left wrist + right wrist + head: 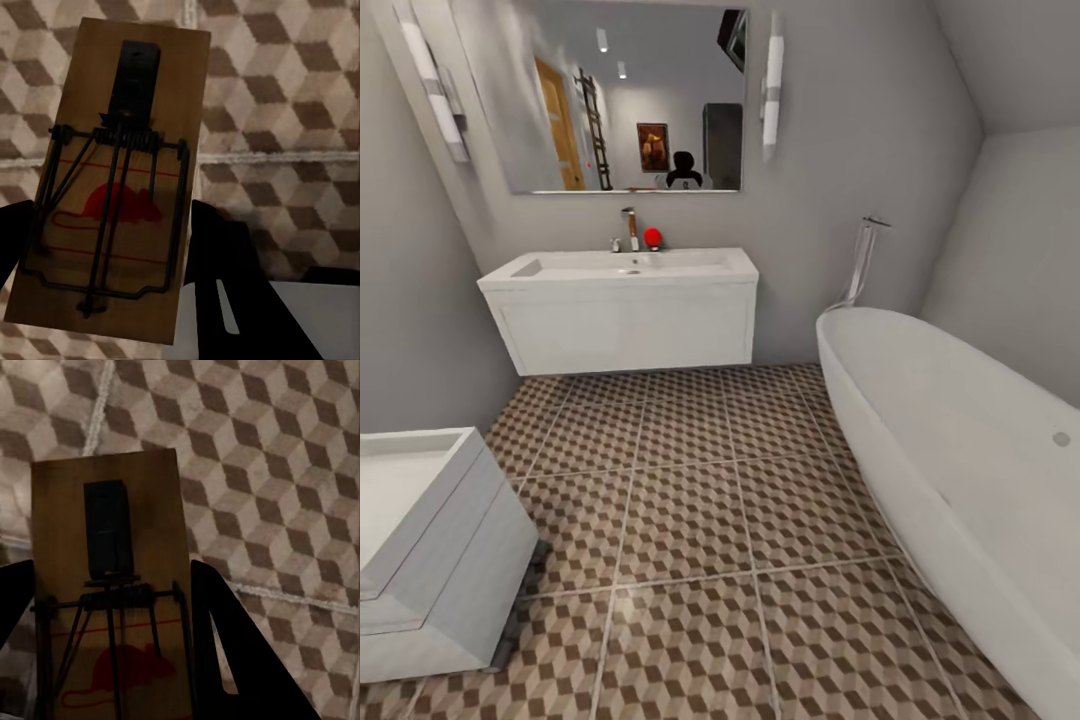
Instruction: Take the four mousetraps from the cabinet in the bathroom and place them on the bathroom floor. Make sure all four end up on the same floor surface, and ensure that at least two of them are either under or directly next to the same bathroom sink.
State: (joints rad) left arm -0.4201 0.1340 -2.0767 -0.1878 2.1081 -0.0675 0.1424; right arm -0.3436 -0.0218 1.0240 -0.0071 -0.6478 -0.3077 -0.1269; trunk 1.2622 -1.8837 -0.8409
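Gripping mousetraps [112,187] [109,585], both grippers [105,247] [105,615].

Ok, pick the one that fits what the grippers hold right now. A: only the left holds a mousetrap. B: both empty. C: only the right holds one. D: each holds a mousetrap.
D: the left gripper is shut on a mousetrap, and the right gripper clamps another mousetrap, both above the bathroom floor.

My right claw's mousetrap [109,592] runs off the picture's edge below its red mouse print. The bathtub [960,470] and near vanity [430,540] are cropped too.
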